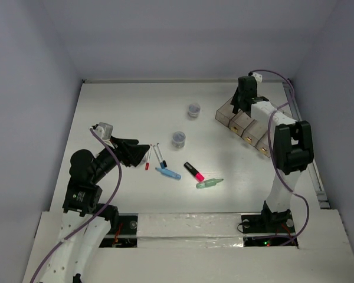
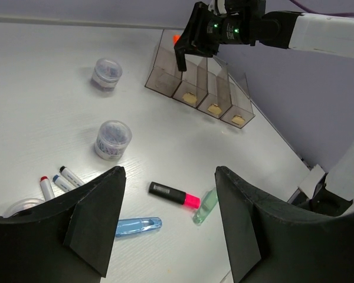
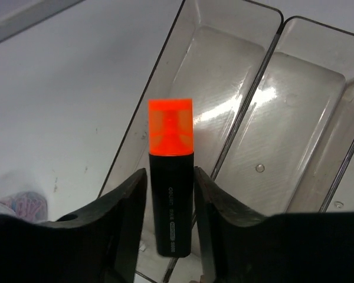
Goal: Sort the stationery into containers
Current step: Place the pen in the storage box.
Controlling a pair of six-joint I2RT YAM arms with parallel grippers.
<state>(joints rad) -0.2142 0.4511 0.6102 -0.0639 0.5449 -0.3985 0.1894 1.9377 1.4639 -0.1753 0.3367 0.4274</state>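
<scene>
My right gripper (image 1: 243,101) is opening around the orange highlighter (image 3: 171,177), black body with the orange cap pointing away, over the leftmost bin (image 3: 218,71) of the smoky tray (image 1: 248,127). Its orange tip shows in the left wrist view (image 2: 176,39). My left gripper (image 1: 137,151) is open and empty above the table, its fingers (image 2: 100,212) wide apart. On the table lie the pink-black highlighter (image 1: 193,171), the pale-green tube (image 1: 209,183), the light-blue marker (image 1: 168,173) and three white pens (image 1: 148,158) (image 1: 160,157). Two round pots (image 1: 193,109) (image 1: 178,138) stand mid-table.
The tray's four bins (image 2: 212,88) run along the right side of the table. The nearer pot (image 2: 112,139) stands just beyond the pens (image 2: 46,187). A pale lavender wall encloses the table at the back and sides.
</scene>
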